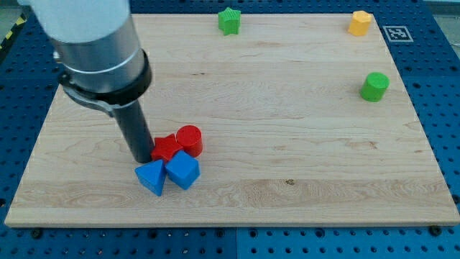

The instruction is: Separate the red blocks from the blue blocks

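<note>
Two red blocks and two blue blocks sit in a tight cluster at the view's lower left of the wooden board [287, 144]. A red cylinder [190, 138] touches a red angular block [167, 149] to its left. Below them lie a blue triangular block [152, 177] and a blue angular block [183, 170], side by side and touching the reds. My tip [142, 159] stands at the left edge of the red angular block, just above the blue triangular block, touching or nearly touching both.
A green star-shaped block [229, 21] sits at the top edge, middle. A yellow block [360, 23] sits at the top right. A green cylinder [374, 86] stands at the right. The arm's grey body [97, 50] hangs over the upper left.
</note>
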You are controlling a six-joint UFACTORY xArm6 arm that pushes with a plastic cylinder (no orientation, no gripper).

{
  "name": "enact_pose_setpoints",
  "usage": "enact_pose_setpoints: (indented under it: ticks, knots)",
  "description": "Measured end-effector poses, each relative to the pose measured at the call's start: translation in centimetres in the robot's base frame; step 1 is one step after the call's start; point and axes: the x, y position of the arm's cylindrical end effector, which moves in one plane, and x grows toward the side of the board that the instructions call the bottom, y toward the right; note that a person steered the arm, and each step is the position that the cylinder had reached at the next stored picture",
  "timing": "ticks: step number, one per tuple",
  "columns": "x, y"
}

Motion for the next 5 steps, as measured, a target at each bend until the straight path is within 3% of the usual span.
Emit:
enact_pose_setpoints:
  ticks: [5]
  knots:
    - [0.0, 8.7]
